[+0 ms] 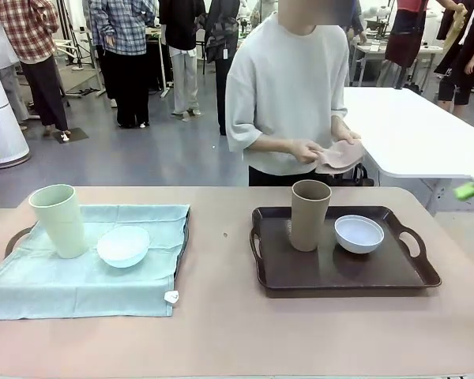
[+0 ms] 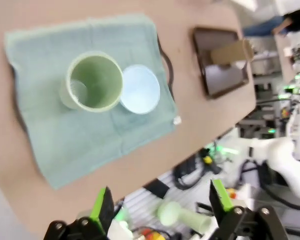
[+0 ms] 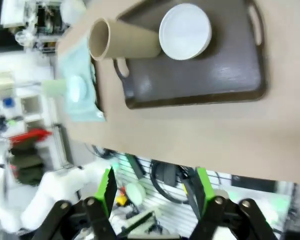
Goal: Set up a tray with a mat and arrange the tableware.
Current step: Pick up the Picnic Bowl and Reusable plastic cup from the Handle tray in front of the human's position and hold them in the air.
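Front view: pale green tall tumbler (image 1: 58, 219) and light blue round bowl (image 1: 123, 245) stand on a teal cloth mat (image 1: 79, 284). Brown tall tumbler (image 1: 310, 213) and white round bowl (image 1: 359, 233) stand upright on a bare dark brown tray (image 1: 340, 278), with a person's hand (image 1: 306, 150) holding a pink cloth (image 1: 341, 156) beyond it.
Left wrist view: left tool (image 2: 160, 195) apart, empty.
Right wrist view: right tool (image 3: 155, 175) apart, empty, bare tray ahead; likely the nearer arm.

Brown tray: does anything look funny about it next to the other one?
Yes. The brown tray is bare: the brown tumbler and white bowl sit straight on it, while the other tray is covered by a green mat. A pinkish cloth is in the person's hands.
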You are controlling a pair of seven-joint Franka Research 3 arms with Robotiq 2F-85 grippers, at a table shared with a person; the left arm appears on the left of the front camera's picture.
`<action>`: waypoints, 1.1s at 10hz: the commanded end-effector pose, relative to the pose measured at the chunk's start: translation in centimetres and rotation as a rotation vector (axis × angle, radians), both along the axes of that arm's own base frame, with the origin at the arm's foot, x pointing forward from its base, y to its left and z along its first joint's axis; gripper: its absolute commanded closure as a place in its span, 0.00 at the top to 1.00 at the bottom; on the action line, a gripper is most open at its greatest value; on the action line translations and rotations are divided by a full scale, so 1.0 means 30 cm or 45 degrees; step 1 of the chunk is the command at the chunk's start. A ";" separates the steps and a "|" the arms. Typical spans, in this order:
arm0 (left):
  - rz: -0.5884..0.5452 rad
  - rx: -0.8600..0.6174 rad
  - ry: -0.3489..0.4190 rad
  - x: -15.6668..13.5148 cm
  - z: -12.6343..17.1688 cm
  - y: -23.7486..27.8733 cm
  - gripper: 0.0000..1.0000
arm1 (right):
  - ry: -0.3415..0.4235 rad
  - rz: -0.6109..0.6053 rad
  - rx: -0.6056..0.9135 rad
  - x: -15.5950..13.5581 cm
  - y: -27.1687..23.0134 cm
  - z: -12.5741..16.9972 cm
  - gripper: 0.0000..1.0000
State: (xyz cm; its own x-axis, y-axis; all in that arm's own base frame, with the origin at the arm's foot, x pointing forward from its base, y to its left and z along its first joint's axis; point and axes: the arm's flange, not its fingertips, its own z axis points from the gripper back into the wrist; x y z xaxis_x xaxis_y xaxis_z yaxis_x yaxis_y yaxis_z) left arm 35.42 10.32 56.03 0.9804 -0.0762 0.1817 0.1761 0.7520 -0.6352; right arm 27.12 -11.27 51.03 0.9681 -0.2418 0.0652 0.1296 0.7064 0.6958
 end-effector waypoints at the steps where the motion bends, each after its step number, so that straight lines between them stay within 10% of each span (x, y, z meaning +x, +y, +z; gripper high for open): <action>1: 0.048 -0.170 0.028 0.007 -0.023 0.137 1.00 | -0.074 -0.100 0.188 -0.099 -0.115 -0.051 0.81; 11: 0.164 -0.679 -0.103 -0.086 -0.334 0.535 1.00 | -0.176 -0.342 0.551 -0.334 -0.386 -0.191 0.81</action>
State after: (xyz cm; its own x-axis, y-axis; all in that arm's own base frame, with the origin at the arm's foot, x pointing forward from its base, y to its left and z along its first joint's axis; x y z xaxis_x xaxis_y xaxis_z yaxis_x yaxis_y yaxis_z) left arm 32.70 25.30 44.85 0.9694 0.1427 0.1997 0.1347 0.3708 -0.9189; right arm 16.98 -23.61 45.43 0.8582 -0.5133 0.0030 0.1857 0.3161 0.9304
